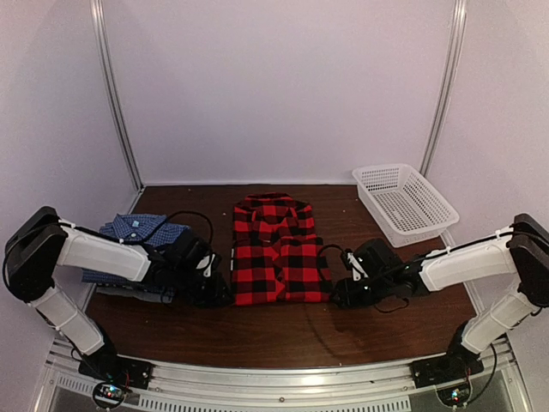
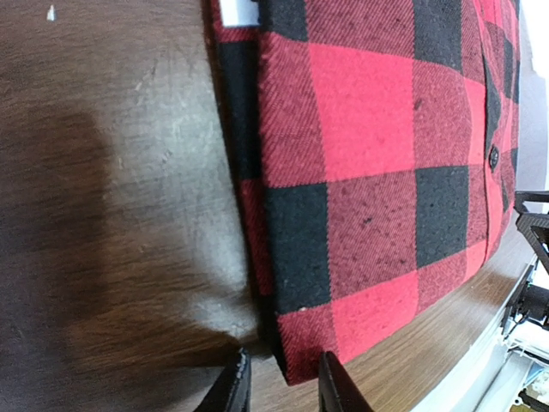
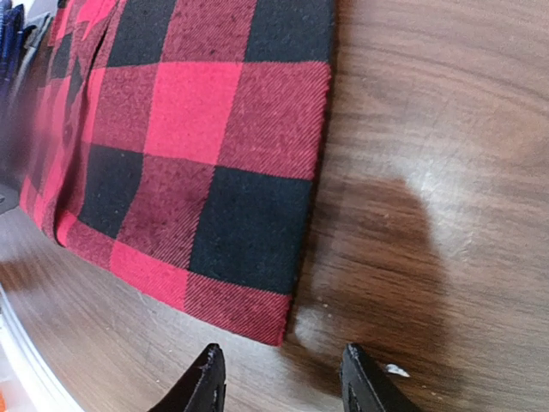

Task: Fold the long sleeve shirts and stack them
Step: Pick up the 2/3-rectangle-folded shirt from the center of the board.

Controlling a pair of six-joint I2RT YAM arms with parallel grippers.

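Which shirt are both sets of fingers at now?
The red plaid shirt, folded flat mid-table; the blue checked shirt lies aside at the left edge.

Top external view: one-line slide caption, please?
Folded plaid shirt flanked by left end effector and right end effector; blue shirt left, basket right.

We are looking at white-and-black left arm (image 1: 103, 249): rounded white link shells, boxy black joint housing capping one end, black wrist block. We are noting thin black cables (image 1: 189, 213) looping above that wrist. Matching right arm (image 1: 459, 266) is wearing same white shells, same black housings, thin dark cable along its link. Left gripper (image 2: 283, 390) and right gripper (image 3: 283, 386) are showing matte black tapered fingers.
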